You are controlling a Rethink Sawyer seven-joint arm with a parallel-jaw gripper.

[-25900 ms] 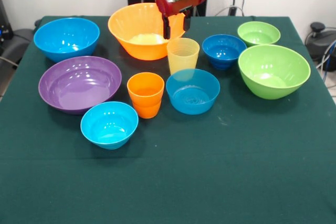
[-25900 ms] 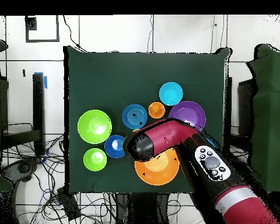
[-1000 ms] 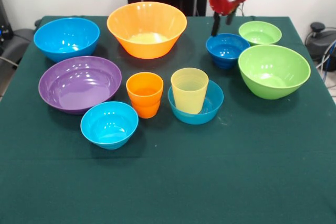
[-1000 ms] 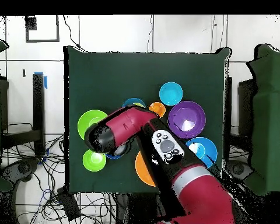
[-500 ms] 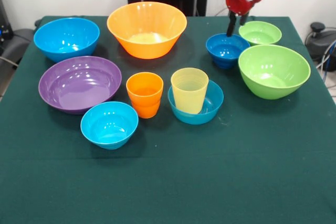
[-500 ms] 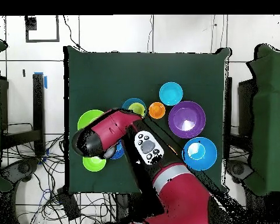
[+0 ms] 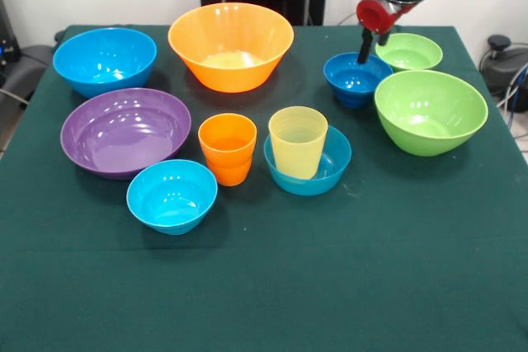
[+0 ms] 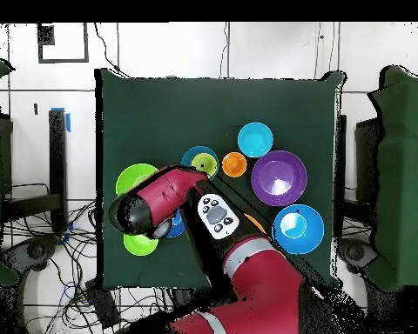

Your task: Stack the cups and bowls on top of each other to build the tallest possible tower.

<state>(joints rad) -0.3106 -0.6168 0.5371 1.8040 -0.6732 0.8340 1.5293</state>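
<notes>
The pale yellow cup (image 7: 298, 141) stands inside a small light blue bowl (image 7: 307, 169) at mid-table. The orange cup (image 7: 228, 147) stands alone to its left. My gripper (image 7: 373, 41) is open and empty, hanging over the far rim of the small dark blue bowl (image 7: 353, 80), beside the small lime green bowl (image 7: 408, 51). In the overhead view the arm's head (image 8: 138, 211) hides part of the dark blue bowl. The yellow cup in its bowl (image 8: 204, 162) and the orange cup (image 8: 234, 163) show there too.
The large orange bowl (image 7: 231, 45), large blue bowl (image 7: 105, 59), purple bowl (image 7: 125, 131) and a second small light blue bowl (image 7: 172, 195) stand on the left. The large lime green bowl (image 7: 430, 110) stands on the right, just in front of the gripper.
The yellow cup, earlier standing beside the orange bowl, now stands in the light blue bowl. The gripper has crossed to the dark blue bowl and dropped slightly in the last half second.
</notes>
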